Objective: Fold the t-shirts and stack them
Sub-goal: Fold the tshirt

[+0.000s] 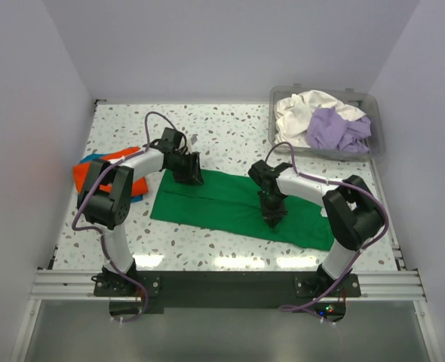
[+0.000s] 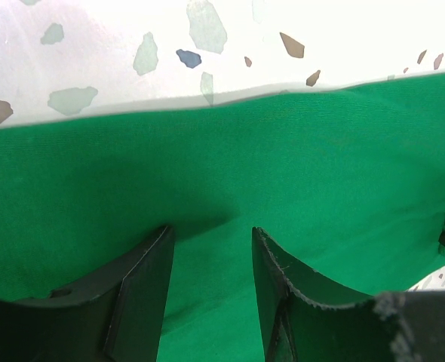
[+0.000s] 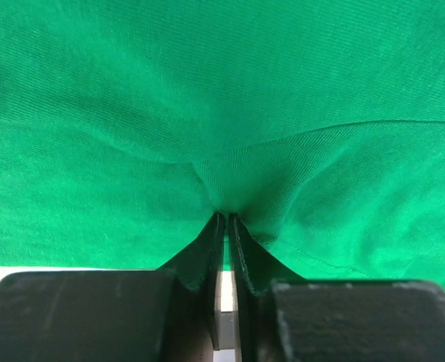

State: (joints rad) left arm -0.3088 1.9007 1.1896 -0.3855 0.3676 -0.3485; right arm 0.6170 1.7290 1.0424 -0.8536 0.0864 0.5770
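roughly midway, i'd say. green shirt [image 1: 230, 204] lies flat on the bench [image 1: 222, 128] centre, a long strip, looks part folded, not stacked yet. right jaws nearly closed, pinching a tuck of green cloth by its near edge. left jaws part open, tips on the shirt's far-left edge, gripping nothing. orange shirt [image 1: 87, 172] and blue shirt [image 1: 136, 197] sit piled at the left edge, half hidden by the left arm, probably done; can't tell how neat. white shirt [image 1: 302, 105] and lavender shirt [image 1: 332, 128] lie crumpled in the bin [image 1: 280, 93], both left to do.
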